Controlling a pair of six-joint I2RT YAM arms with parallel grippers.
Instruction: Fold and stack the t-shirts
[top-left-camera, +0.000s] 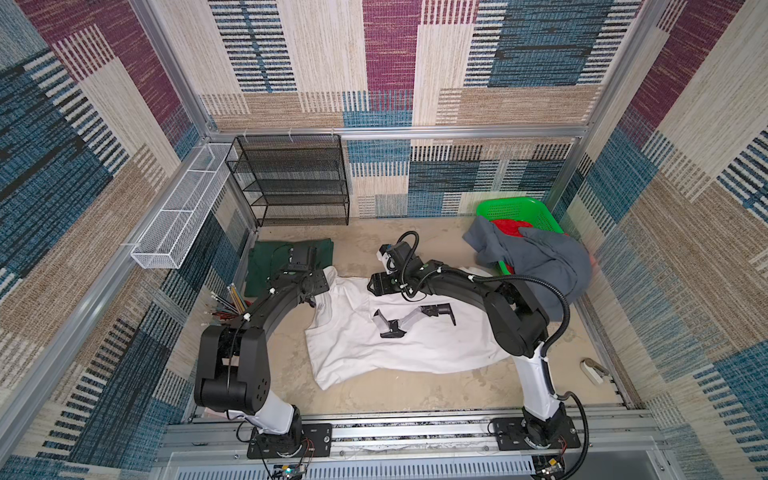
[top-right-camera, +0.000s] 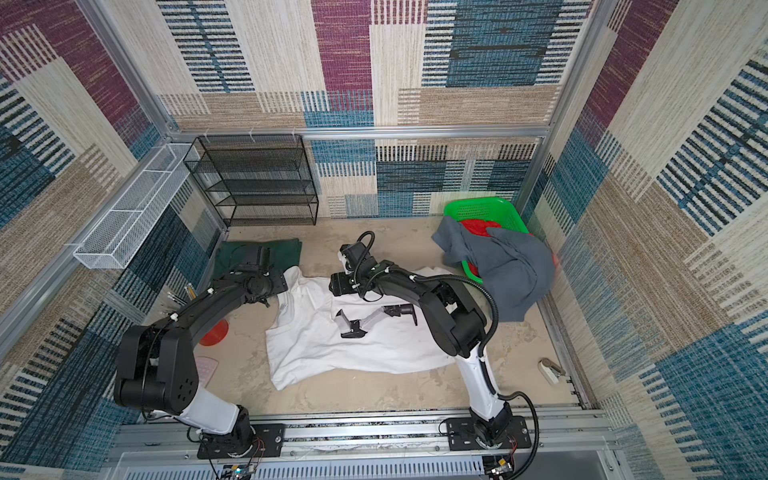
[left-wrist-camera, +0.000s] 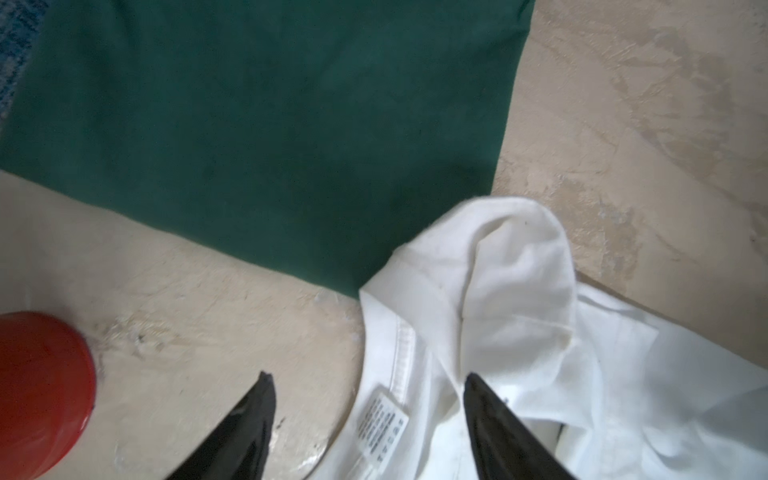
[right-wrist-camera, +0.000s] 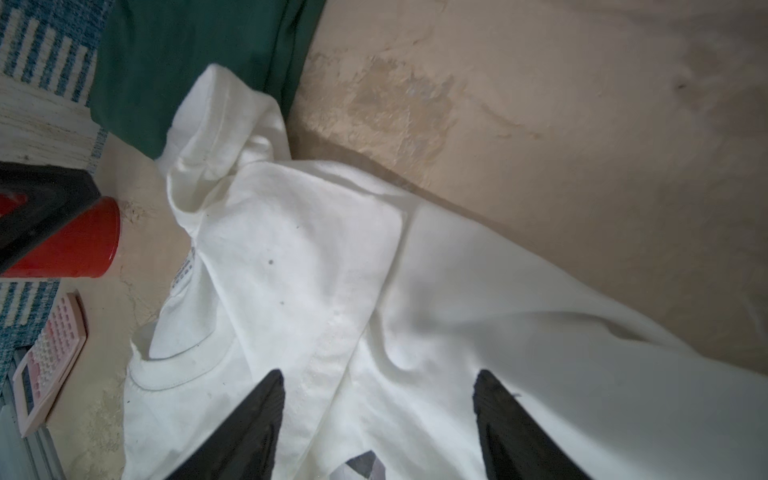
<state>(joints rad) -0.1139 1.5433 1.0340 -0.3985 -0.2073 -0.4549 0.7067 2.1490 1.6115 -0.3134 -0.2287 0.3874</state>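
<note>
The white t-shirt (top-left-camera: 415, 345) with a robot-arm print lies spread and rumpled mid-table. A dark green t-shirt (top-left-camera: 266, 266) lies folded flat at the back left. The slate grey t-shirt (top-left-camera: 544, 257) hangs crumpled over the basket at the back right. My left gripper (top-left-camera: 313, 302) is open over the white shirt's collar; its neck label (left-wrist-camera: 384, 428) shows between the fingers, with the rolled sleeve (left-wrist-camera: 511, 266) and the green t-shirt (left-wrist-camera: 249, 124) beyond. My right gripper (top-left-camera: 370, 289) is open above the white t-shirt (right-wrist-camera: 457, 291) near its back edge, holding nothing.
The bright green basket (top-left-camera: 519, 208) holds something red. A black mesh shelf (top-left-camera: 291, 183) and a white wire tray (top-left-camera: 183, 208) stand at the back left. A red cup (top-right-camera: 216, 332) with pencils and a pink calculator (right-wrist-camera: 50, 361) sit left; a small white object (top-left-camera: 594, 370) lies right.
</note>
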